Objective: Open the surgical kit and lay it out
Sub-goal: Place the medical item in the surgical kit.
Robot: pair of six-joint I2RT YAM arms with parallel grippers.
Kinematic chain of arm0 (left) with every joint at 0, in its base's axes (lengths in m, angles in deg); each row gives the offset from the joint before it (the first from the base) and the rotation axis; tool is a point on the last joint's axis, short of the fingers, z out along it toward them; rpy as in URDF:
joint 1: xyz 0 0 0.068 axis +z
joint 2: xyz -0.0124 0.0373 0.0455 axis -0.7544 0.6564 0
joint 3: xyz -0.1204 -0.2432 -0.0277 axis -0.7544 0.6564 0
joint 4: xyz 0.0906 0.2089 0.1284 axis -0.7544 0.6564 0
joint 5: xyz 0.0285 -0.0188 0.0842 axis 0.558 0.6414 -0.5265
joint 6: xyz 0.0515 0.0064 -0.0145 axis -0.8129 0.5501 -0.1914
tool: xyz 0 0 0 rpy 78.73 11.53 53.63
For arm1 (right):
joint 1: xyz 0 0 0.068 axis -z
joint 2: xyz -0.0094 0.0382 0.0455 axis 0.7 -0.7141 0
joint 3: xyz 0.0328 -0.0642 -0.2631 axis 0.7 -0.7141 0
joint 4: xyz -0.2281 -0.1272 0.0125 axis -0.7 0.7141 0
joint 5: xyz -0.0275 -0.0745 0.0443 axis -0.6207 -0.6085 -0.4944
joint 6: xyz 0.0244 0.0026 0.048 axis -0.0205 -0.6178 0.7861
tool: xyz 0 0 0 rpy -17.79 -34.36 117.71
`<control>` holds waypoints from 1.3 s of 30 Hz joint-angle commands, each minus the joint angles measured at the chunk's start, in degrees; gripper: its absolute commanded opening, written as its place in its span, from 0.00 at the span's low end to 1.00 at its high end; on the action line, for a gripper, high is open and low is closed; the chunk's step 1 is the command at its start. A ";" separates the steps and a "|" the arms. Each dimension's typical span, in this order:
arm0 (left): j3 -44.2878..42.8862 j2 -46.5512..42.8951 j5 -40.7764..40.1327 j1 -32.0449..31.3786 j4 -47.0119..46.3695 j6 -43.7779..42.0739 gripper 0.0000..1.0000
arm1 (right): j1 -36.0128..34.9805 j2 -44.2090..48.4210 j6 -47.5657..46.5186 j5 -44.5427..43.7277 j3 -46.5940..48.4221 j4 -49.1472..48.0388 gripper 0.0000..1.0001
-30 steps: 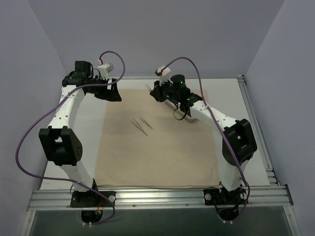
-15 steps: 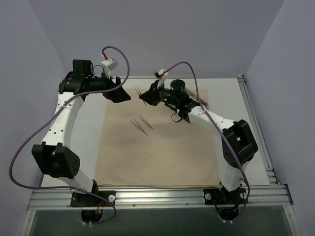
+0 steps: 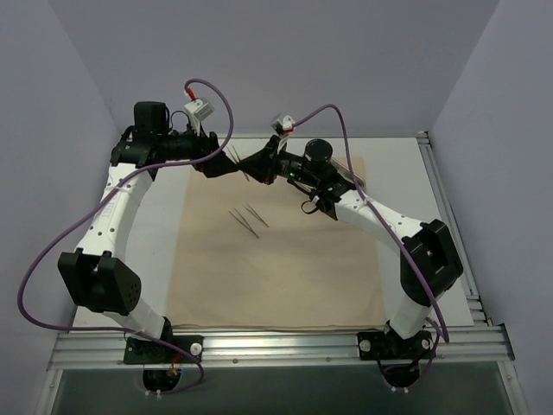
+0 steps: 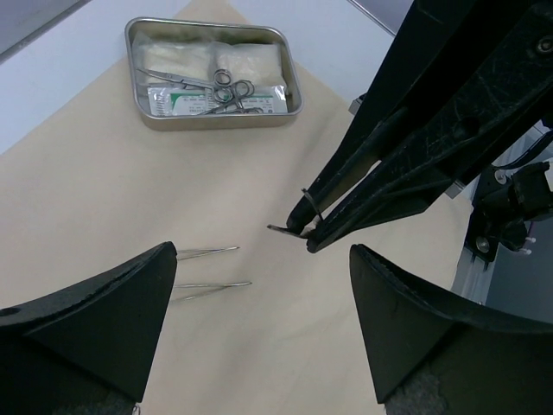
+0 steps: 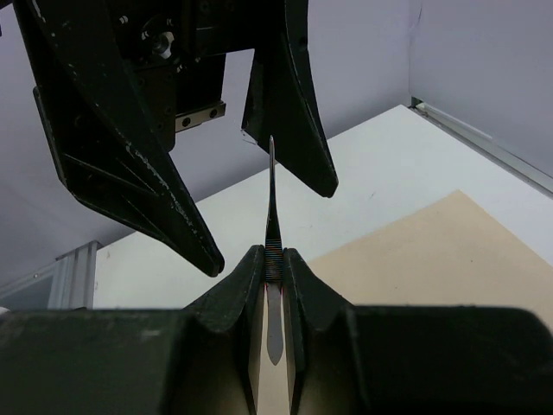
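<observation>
The right hand [image 5: 272,254] pinches thin tweezers [image 5: 271,194] whose tip reaches between the fingers of the wide-spread left hand [image 4: 263,255].

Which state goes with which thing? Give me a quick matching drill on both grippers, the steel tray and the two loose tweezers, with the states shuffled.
Things:
1. left gripper
2. right gripper
3. steel tray
4. loose tweezers

States:
a. lying flat on the cloth
b. shut on the third tweezers
c. holds clamps, gauze and a packet
d. open wide

Pairs: 1-d, 2-b, 3-c, 4-a
</observation>
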 commanded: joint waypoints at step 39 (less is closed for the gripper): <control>4.22 -2.60 8.53 0.65 -17.14 13.35 0.48 | -0.03 -1.29 8.36 8.58 0.46 -12.06 0.00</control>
